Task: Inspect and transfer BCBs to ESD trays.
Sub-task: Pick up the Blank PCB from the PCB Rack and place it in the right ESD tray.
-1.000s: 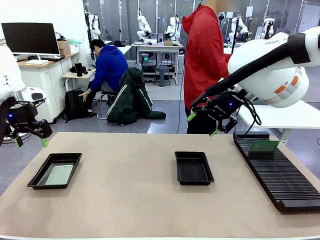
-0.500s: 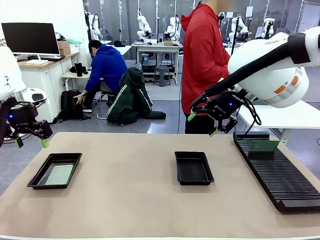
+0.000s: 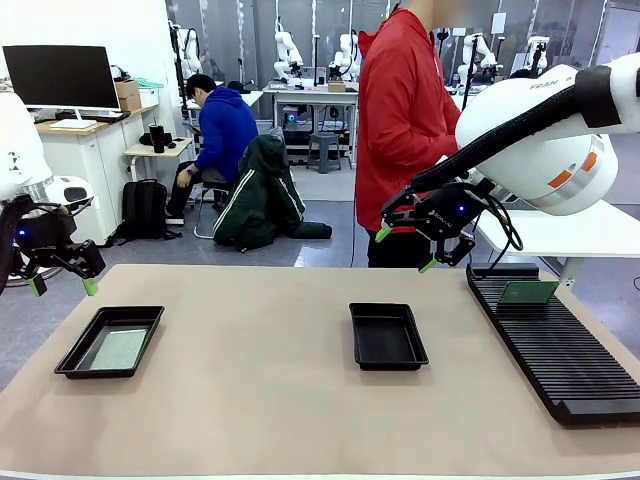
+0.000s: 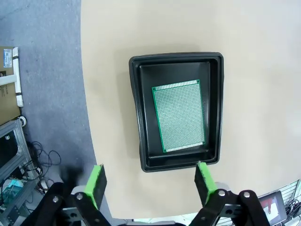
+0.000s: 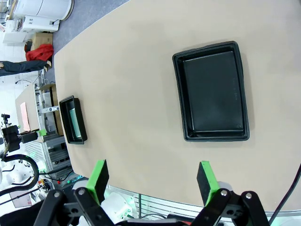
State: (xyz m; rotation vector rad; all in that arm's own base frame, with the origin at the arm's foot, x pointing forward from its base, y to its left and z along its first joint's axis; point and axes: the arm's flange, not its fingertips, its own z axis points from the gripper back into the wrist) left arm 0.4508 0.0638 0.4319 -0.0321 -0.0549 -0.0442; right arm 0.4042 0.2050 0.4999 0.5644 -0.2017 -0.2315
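Beige tabletop [image 3: 250, 400] stretches across a busy workshop, and near its middle lies an empty black tray [image 3: 387, 335], long side running away from the robot. Well to the left of that empty tray, close to the table's left edge, sits a second black tray [image 3: 70, 358]; a green circuit board [image 3: 118, 349] lies flat on its floor, inside the rim and a little smaller than the floor, as the left wrist view shows plainly. To the right of the empty tray a long black ribbed rack [image 3: 555, 345] runs along the table's right side, and another green board [image 3: 528, 291] stands in a slot at the rack's far end, beyond and to the right of the empty tray. The left gripper [image 3: 63, 285] hangs in the air far to the left of the empty tray, beyond the tray with the board, fingers spread wide and holding nothing. The right gripper [image 3: 405, 249] hovers above and behind the empty tray, near the table's far edge, its green-tipped fingers likewise spread wide with nothing between them. Behind the empty tray, past the far edge, a person in a red hooded jacket [image 3: 400, 120] stands side-on to the table.
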